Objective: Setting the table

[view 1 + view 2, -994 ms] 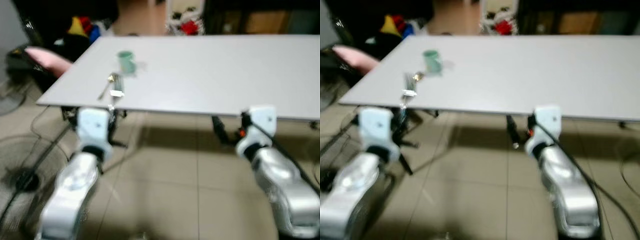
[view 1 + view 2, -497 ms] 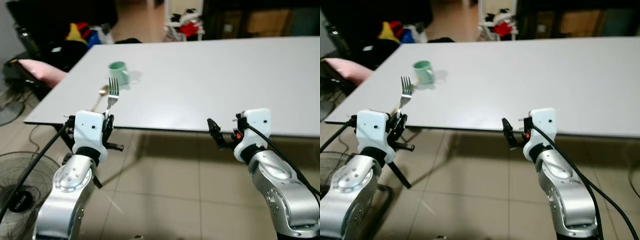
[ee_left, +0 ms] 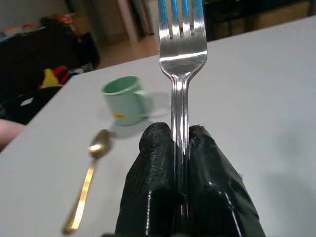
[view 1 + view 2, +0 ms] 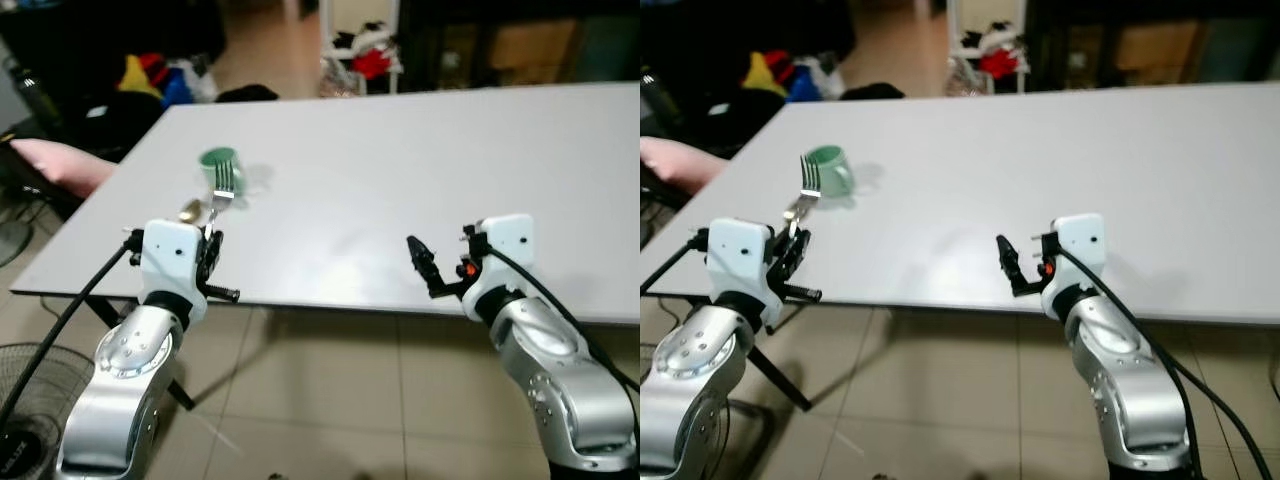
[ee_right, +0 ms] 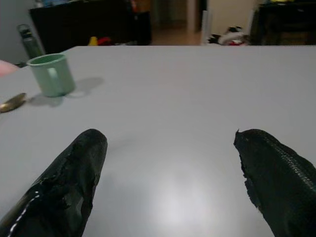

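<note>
My left gripper (image 4: 209, 240) is shut on a silver fork (image 3: 181, 59) and holds it upright, tines up, over the near left edge of the white table (image 4: 420, 160). A green mug (image 4: 218, 162) stands on the table beyond the fork (image 4: 222, 185). Next to the mug lies a gold spoon (image 3: 89, 185), its bowl (image 4: 190, 210) showing just left of the gripper. My right gripper (image 4: 420, 262) is open with nothing between its fingers (image 5: 69, 182), low over the table's near edge at the middle.
The table's near edge runs just in front of both wrists. Beyond the far left corner lie coloured clutter (image 4: 150, 80) and a pink cushion (image 4: 60, 165). A fan (image 4: 15, 420) stands on the tiled floor at lower left.
The camera has come closer to the table. Both grippers have come forward from in front of the table's edge to over its top, the left one still holding the fork.
</note>
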`<state>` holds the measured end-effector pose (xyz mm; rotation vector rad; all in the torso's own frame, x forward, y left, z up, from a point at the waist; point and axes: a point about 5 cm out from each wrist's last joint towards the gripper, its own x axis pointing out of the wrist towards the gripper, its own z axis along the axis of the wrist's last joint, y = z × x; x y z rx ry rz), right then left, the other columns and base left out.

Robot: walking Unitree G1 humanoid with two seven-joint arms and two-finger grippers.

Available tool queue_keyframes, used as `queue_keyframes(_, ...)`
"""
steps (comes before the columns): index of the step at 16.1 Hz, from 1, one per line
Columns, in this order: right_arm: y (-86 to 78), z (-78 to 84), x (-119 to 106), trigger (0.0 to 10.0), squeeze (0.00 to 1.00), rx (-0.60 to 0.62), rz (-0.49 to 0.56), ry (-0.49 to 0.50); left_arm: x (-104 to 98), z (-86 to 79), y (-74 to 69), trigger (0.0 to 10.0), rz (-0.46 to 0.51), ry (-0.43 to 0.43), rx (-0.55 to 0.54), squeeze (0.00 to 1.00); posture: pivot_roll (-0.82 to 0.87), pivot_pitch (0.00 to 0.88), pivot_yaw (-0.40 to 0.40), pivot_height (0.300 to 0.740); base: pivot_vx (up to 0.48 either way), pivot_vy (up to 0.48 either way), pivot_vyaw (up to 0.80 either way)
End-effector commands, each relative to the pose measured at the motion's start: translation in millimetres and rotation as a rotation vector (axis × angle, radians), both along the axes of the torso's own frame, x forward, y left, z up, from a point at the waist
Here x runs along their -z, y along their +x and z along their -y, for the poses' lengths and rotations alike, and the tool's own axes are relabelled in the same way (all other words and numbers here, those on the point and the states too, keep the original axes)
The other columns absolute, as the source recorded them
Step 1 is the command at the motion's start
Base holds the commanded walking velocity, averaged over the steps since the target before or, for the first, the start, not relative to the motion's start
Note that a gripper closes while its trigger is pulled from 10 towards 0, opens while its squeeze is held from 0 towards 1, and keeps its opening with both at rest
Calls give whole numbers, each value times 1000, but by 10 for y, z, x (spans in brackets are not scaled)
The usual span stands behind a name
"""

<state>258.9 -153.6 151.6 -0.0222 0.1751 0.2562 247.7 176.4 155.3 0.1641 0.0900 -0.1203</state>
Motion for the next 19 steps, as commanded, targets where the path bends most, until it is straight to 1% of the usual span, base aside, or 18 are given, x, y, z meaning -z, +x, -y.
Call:
queue_keyframes(1,24,-98,-48,10000,0,-37,21,15,-5,-88,-11,10000,2,18,-25,0,-63,0,107,740,431,0,0)
queue_keyframes(5,22,-114,-31,10000,0,-45,10,21,13,-96,-21,10000,-7,23,-18,0,-61,0,108,740,428,0,0)
queue_keyframes(8,12,-94,-6,10000,0,-36,3,12,25,-96,-10,10000,-12,26,-13,0,-64,0,114,740,423,0,0)
queue_keyframes(13,-14,-44,47,10000,0,-19,-15,10,72,-33,-15,10000,-22,16,3,0,-74,0,118,740,0,0,0)
queue_keyframes(19,-32,-47,81,10000,0,-21,-23,18,81,-38,-22,10000,-19,19,3,0,-70,0,116,740,0,464,-769)
